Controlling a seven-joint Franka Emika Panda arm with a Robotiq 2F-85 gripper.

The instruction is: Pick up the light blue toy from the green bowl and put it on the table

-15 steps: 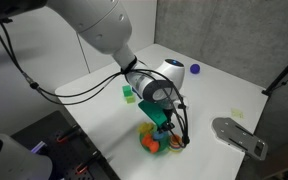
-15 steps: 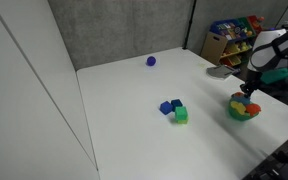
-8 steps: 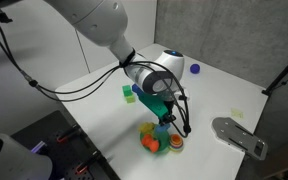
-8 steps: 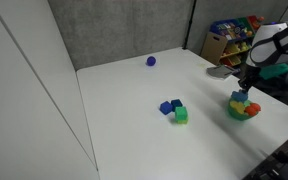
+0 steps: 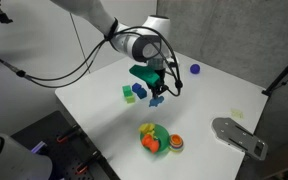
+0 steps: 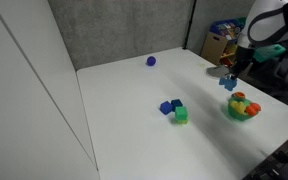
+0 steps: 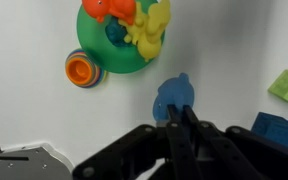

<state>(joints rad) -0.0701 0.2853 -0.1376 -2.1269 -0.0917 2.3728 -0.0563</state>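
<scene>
My gripper is shut on the light blue toy and holds it in the air above the white table. Both also show in an exterior view, the gripper and the toy. In the wrist view the toy sits between the shut jaws, with bare table below. The green bowl stands apart from the gripper, nearer the table's front edge, with orange and yellow toys inside. The bowl also shows in an exterior view and in the wrist view.
An orange-red ring toy lies beside the bowl. A green cube and a dark blue block sit together mid-table. A purple-blue ball lies at the back. A grey plate overhangs the table's edge.
The gripper has risen out of the green bowl with the light blue toy and moved away from the bowl toward the middle of the table.
</scene>
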